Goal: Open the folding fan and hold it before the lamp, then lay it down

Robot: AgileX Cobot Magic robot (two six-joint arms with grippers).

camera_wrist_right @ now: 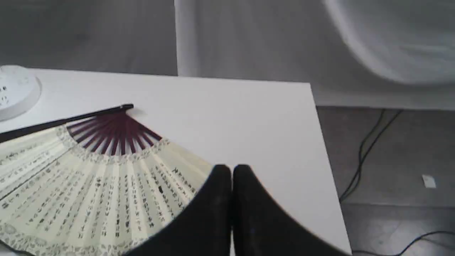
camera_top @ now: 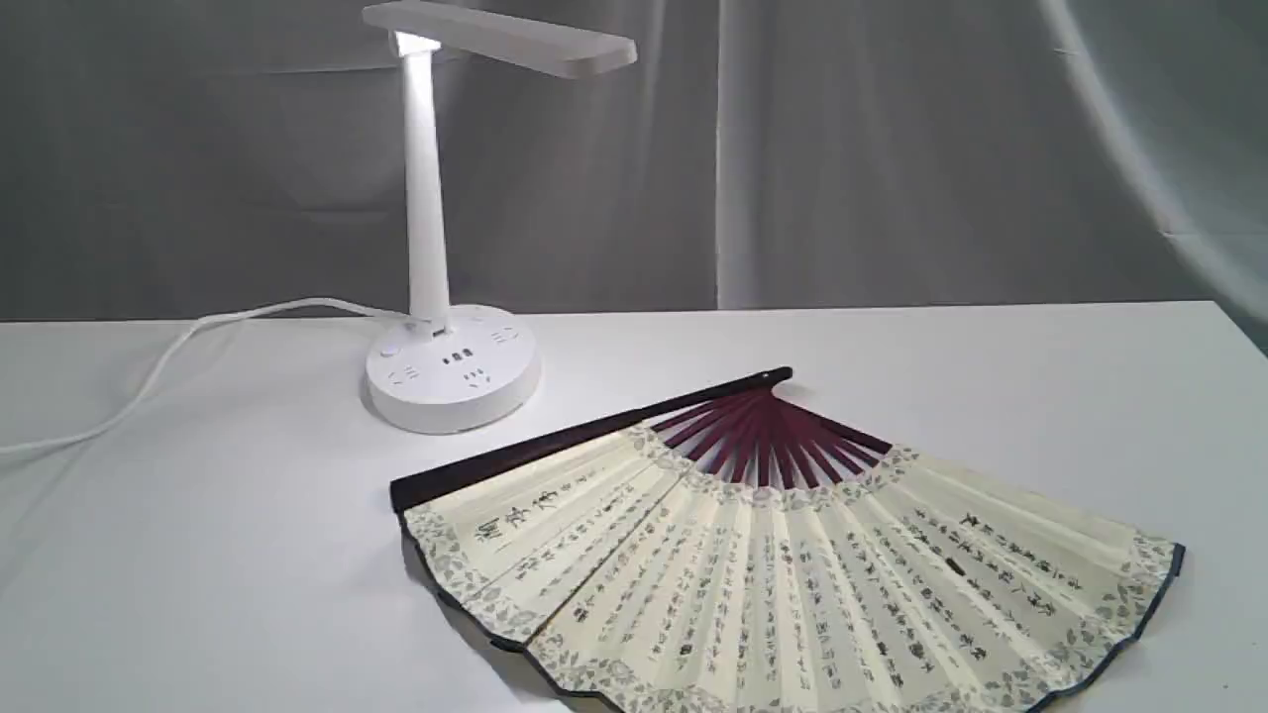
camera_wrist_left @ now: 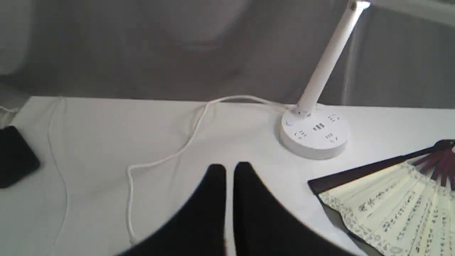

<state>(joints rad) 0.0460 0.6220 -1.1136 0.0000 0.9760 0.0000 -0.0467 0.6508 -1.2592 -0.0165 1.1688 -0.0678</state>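
The folding fan (camera_top: 783,574) lies spread open and flat on the white table (camera_top: 198,555), its maroon ribs pointing toward the back and its pivot near the middle. It also shows in the left wrist view as the folding fan (camera_wrist_left: 398,206) and in the right wrist view as the folding fan (camera_wrist_right: 92,185). The white lamp (camera_top: 436,238) stands behind it to the left, lit at the column top, with its round base (camera_wrist_left: 314,133) beside the fan's dark guard. My left gripper (camera_wrist_left: 230,169) is shut and empty, above the table left of the fan. My right gripper (camera_wrist_right: 231,170) is shut and empty, over the fan's right edge. Neither gripper shows in the exterior view.
The lamp's white cord (camera_wrist_left: 170,156) trails across the table's left side. A black flat object (camera_wrist_left: 14,156) lies at the far left of the table. The table's right edge (camera_wrist_right: 325,156) drops to a grey floor with cables (camera_wrist_right: 366,153). A grey curtain hangs behind.
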